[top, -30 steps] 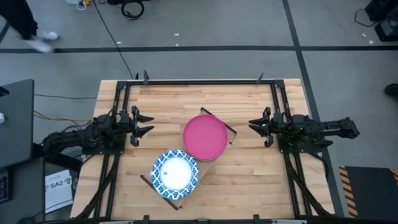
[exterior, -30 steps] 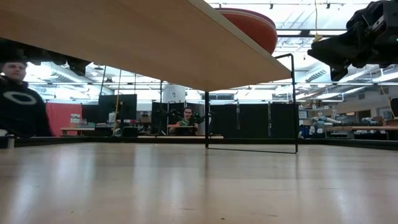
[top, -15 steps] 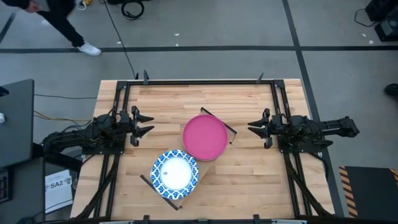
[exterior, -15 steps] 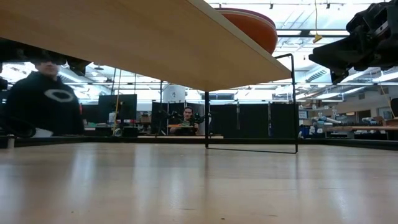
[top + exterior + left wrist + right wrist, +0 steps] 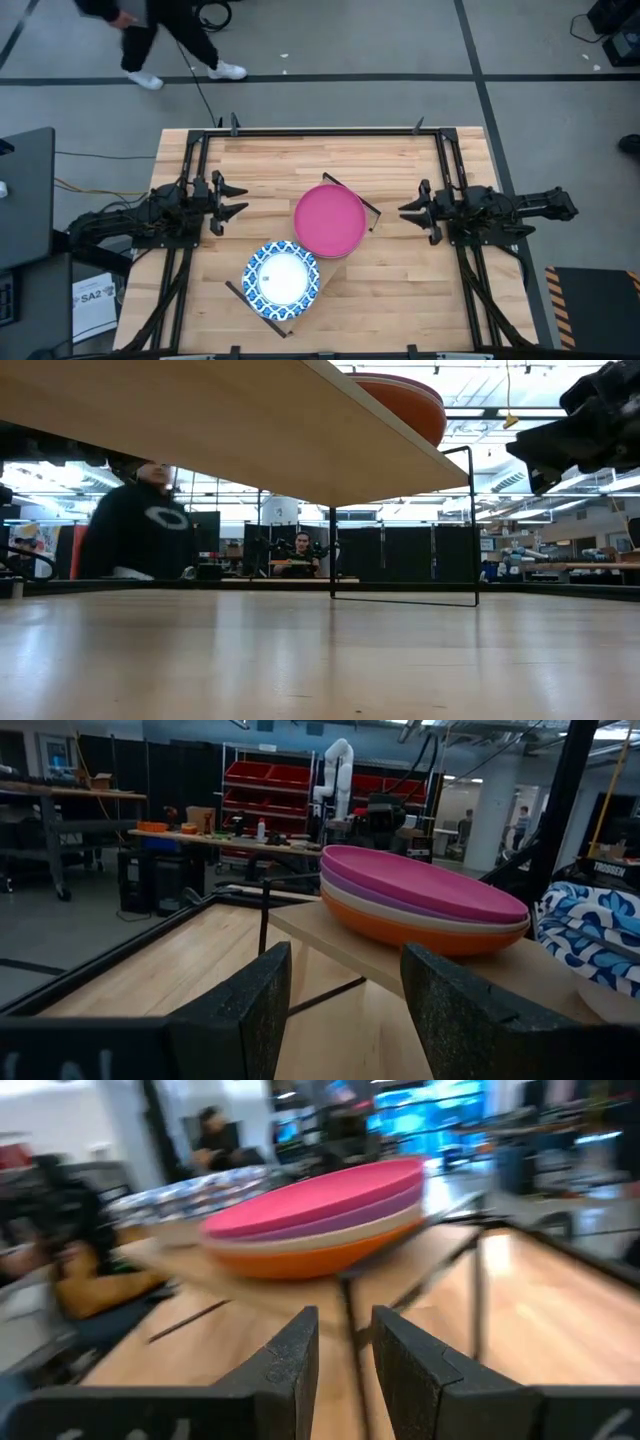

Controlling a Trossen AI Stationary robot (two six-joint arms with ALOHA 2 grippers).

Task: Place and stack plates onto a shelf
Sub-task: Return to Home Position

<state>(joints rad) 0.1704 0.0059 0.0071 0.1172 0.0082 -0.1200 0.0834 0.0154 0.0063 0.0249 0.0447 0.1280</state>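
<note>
High view: the table (image 5: 330,155), pale wood planks in a black frame, stands on a grey floor (image 5: 540,40) crossed by dark tape lines. The shelf (image 5: 326,268) lies slantwise at the table's middle. It carries a pink plate (image 5: 329,220) topping a stack at the end nearer the right arm, and blue-rimmed plates (image 5: 281,277) at the other end. The left pincer (image 5: 238,199) hovers spread and empty, well apart from the shelf. The right pincer (image 5: 404,208) hovers near the pink plate, not touching it. A sheet (image 5: 93,296) on the floor by the left arm reads "SA2". A person (image 5: 150,30) is beyond the table.

Low view: the shelf's underside fills the upper left, an orange plate (image 5: 410,405) sits at its end, and the right arm hangs dark beside it. The person's dark top bears a white oval mark; a seated person (image 5: 302,555) is farther back.

Left wrist view: between wide-set fingers (image 5: 240,1010), the stack reads orange, beige, purple, pink from the bottom, the blue-rimmed plates beside it. Red bins (image 5: 270,778) and a white robot arm (image 5: 340,770) stand behind.

Right wrist view: blurred; the right fingers (image 5: 290,1370) keep a narrow gap, gripping nothing, facing the same stack
</note>
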